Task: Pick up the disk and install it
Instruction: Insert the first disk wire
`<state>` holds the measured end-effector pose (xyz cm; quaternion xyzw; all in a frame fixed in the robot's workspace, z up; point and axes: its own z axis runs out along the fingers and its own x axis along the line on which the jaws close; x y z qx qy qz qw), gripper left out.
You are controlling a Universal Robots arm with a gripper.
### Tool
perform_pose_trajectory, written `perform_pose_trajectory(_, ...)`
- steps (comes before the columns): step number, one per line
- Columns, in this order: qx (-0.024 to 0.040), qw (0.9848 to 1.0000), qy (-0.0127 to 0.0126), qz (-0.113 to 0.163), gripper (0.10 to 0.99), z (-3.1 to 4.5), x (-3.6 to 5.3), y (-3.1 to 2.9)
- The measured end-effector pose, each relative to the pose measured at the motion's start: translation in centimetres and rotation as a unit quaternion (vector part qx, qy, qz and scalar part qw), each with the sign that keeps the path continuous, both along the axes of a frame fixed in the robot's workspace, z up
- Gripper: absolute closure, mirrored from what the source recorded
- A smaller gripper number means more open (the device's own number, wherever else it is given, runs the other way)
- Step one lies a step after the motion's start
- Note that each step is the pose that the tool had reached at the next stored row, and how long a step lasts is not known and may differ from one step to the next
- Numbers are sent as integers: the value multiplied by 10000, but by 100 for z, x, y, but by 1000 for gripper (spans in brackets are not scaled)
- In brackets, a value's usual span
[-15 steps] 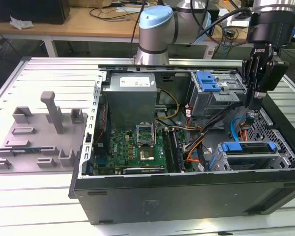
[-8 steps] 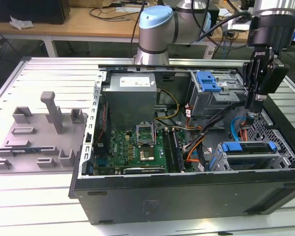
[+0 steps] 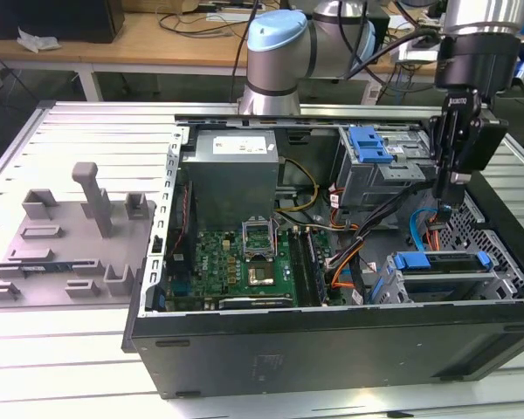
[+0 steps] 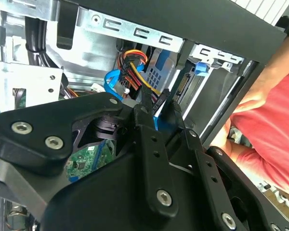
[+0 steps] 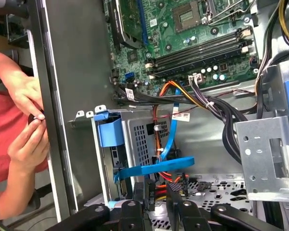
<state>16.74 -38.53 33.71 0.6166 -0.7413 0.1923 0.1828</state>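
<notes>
Exterior view: the gripper hangs fingers-down inside the open computer case, at the end on the exterior view's right. In both wrist views its two black fingers stand a narrow gap apart. Only cables show through that gap, and a black cable plug is pinched between them.

Directly beneath the fingertips run a flat blue cable and a cluster of orange and yellow leads.

The disk stands on edge in the lower drive cage, in the case corner on the exterior view's right, on the near side. Its narrow dark edge faces up and its blue carrier bracket frames it. It sits just below the gripper and apart from it; no contact is observed. Whether it is fully seated cannot be told.

An upper drive cage carrying a blue latch stands beside the gripper, toward the exterior view's left. Further that way are the motherboard and the grey power supply.

First wrist view: a person's hands, with a red sleeve, are at the outer edge of the case wall.

Outside the case, on the slatted table, a grey fixture plate carries an upright grey post, well apart from the gripper.
</notes>
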Motion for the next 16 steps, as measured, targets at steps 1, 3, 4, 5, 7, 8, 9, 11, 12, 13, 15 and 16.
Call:
perform_pose_trajectory(1,-18,10000,-26,4,765,-10,-2,2)
perform_pose_trajectory(3,-67,10000,-51,29,765,-30,-2,9)
perform_pose_trajectory(4,-84,9999,-55,37,765,-40,-2,13)
perform_pose_trajectory(5,-100,9999,-57,43,765,-53,-2,18)
perform_pose_trajectory(7,-158,9998,-62,50,765,-74,-11,55)
perform_pose_trajectory(8,-181,9998,-62,50,765,-74,-14,65)
perform_pose_trajectory(9,-193,9998,-62,50,765,-74,-14,68)
perform_pose_trajectory(11,-193,9998,-62,50,765,-76,-15,68)
perform_pose_trajectory(12,-194,9998,-62,50,765,-76,-15,68)
perform_pose_trajectory(13,-195,9998,-62,50,765,-77,-15,68)
perform_pose_trajectory(15,-198,9998,-62,50,765,-80,-15,66)
perform_pose_trajectory(16,-204,9998,-62,50,765,-84,-15,65)
